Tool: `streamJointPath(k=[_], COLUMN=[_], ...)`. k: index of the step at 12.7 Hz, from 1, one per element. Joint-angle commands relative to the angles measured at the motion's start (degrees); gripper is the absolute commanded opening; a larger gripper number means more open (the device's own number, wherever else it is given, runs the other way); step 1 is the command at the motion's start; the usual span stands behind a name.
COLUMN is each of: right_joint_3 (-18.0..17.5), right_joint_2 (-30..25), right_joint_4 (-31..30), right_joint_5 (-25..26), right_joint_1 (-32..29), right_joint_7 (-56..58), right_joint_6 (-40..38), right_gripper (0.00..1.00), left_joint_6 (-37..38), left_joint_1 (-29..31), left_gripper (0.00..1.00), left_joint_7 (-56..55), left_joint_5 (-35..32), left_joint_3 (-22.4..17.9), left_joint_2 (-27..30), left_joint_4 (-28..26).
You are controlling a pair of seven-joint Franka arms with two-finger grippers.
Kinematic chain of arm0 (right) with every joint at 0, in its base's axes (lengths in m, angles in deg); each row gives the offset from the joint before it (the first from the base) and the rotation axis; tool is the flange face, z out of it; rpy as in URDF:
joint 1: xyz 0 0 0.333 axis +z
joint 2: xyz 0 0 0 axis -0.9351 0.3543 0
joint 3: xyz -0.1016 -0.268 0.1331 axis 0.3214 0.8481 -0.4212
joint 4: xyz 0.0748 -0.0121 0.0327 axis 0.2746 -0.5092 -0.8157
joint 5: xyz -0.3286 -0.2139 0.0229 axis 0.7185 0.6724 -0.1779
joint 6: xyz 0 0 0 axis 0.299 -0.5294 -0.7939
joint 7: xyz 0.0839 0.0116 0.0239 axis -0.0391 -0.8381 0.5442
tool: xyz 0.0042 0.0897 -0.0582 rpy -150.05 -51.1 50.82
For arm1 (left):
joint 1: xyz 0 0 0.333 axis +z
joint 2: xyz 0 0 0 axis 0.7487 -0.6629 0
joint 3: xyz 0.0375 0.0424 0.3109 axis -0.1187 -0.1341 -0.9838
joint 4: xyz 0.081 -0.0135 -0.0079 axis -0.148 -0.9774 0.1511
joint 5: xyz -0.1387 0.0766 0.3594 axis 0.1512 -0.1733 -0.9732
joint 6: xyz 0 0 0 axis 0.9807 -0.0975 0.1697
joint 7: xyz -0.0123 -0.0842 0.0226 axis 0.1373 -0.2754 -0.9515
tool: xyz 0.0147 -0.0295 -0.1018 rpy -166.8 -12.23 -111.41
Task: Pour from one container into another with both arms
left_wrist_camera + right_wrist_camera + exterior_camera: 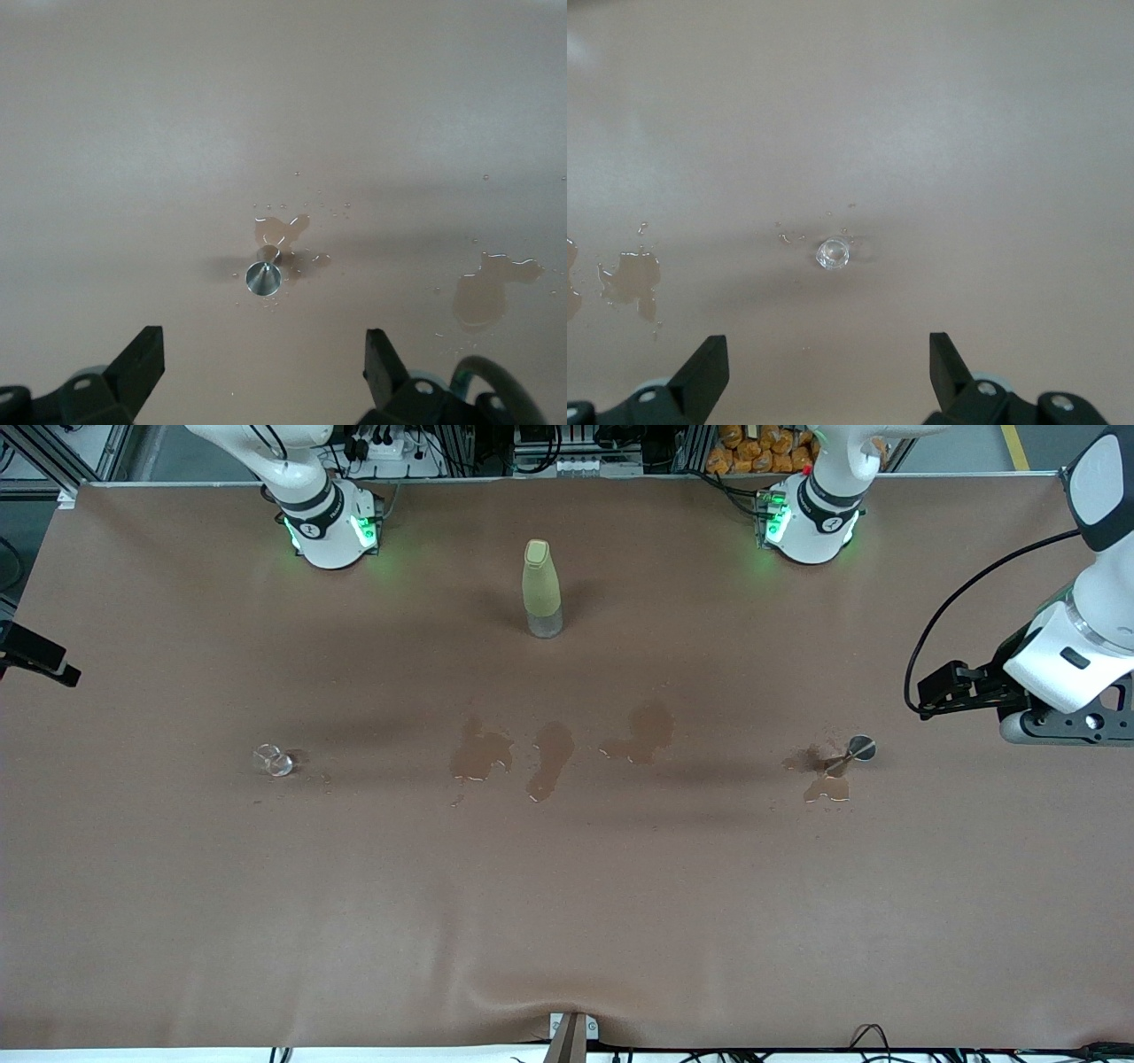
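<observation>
Writing: none legible | left claw (259, 372) open over funnel (263, 277) | right claw (824, 372) open over glass (833, 253)

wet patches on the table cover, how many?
4. Three lie side by side mid-table, nearer the front camera than the bottle. One lies beside the metal funnel, toward the left arm's end. Small droplets not counted.

A bottle (541, 589) stands upper centre of the frame. Below it, wet patches (554, 755) spread mid-frame. A glass (273, 760) lies at mid-left, well apart from a funnel (856, 751) at mid-right, which touches its own puddle (826, 782).
</observation>
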Motion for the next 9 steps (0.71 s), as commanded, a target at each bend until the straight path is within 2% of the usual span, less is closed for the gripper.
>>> streamJointPath(k=[1, 9], right_joint_3=[0.08, -0.01], right_joint_2=[1.29, 2.17], right_joint_4=[1.31, 1.31], right_joint_5=[0.76, 0.93], right_joint_1=[0.15, 0.16], right_joint_7=[0.06, 0.23], right_joint_6=[-0.09, -0.08], right_gripper=[1.00, 1.00], left_joint_6=[0.49, 0.49], left_joint_1=[0.62, 1.14], left_gripper=[1.00, 1.00], left_joint_7=[1.29, 1.37], left_joint_5=[0.61, 0.18], left_joint_3=[0.01, -0.25], left_joint_2=[-0.26, -0.96], left_joint_4=[1.05, 1.05])
